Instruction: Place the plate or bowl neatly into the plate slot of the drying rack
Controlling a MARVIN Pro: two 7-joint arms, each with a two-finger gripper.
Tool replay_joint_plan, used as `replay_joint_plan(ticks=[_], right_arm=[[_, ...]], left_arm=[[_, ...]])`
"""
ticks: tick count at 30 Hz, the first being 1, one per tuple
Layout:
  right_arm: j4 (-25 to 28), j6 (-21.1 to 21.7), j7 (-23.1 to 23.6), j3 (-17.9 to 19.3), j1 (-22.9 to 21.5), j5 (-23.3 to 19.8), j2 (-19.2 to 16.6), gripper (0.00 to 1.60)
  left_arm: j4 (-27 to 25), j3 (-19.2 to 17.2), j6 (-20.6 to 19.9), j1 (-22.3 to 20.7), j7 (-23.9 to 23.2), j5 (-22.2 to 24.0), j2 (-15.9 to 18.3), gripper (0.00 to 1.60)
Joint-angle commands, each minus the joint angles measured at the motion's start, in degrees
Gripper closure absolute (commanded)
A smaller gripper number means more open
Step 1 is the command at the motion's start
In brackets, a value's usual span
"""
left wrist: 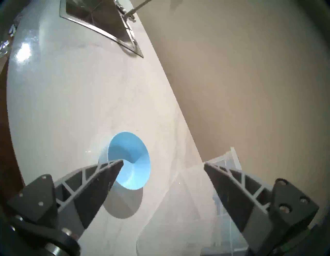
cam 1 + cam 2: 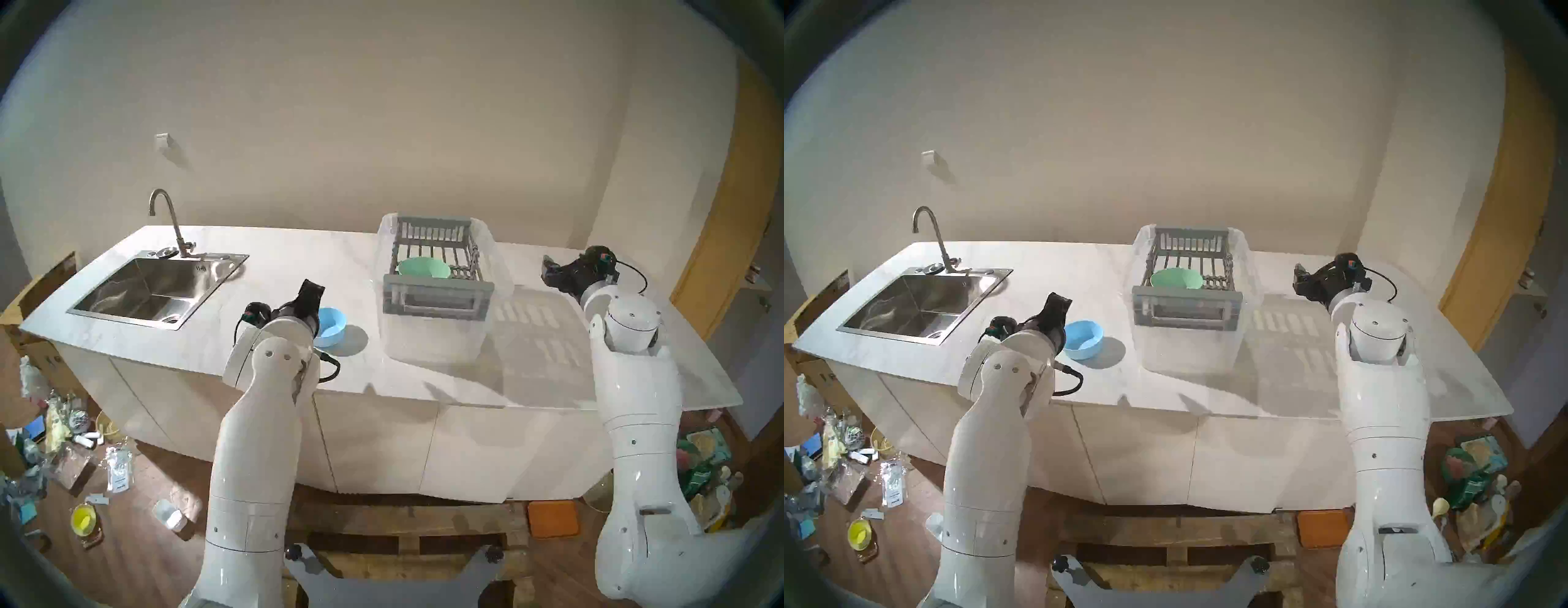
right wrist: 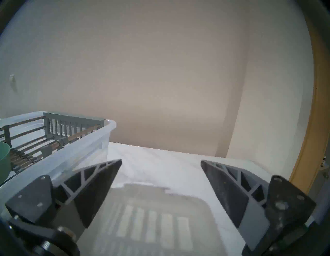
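A: So, which way is the drying rack lying?

B: It is sitting inside the clear plastic tub on the white countertop, with its long axis running from the near edge of the counter toward the wall. The solid end panel with the handle cut-out is facing the robot; the slatted end is facing the wall. Its grey bars are running the same way, so the plate slots between them are running lengthwise too.

A: And the bowls?

B: A green bowl is resting in the rack at its near end, mouth facing up. Whether it is sitting in a slot, I cannot tell. A blue bowl is standing upright on the counter, between the steel sink and the tub, mouth facing up.

A: What are the grippers doing?

B: The left gripper is hovering just beside the blue bowl with its fingers spread wide, holding nothing. The right gripper is pointing level toward the wall to the right of the tub, fingers likewise apart and empty.
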State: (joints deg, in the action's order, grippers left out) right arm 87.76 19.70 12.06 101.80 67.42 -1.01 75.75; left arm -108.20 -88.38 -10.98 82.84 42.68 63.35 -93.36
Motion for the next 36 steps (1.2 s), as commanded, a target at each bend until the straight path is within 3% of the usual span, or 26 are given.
replay_joint_plan(ticks=[1, 12, 27, 36], right_arm=[[1.38, -1.19, 0.00, -0.04, -1.21, 0.00, -0.20, 0.00], [1.38, -1.15, -0.01, -0.05, -1.21, -0.01, -0.21, 0.00], [1.38, -1.19, -0.01, -0.06, -1.21, -0.01, -0.21, 0.00], [1.38, -1.17, -0.01, -0.06, -1.21, -0.01, -0.22, 0.00]], left_arm=[[2.64, -1.38, 1.30, -2.50, -2.69, 2.05, -0.71, 0.00], [8.85, -2.47, 2.19, -6.34, -4.23, 3.33, -0.22, 0.00], [10.40, -3.62, 2.58, -6.14, -3.51, 6.04, -1.83, 0.00], [12.48, -5.04, 2.36, -8.09, -1.82, 8.65, -2.82, 0.00]])
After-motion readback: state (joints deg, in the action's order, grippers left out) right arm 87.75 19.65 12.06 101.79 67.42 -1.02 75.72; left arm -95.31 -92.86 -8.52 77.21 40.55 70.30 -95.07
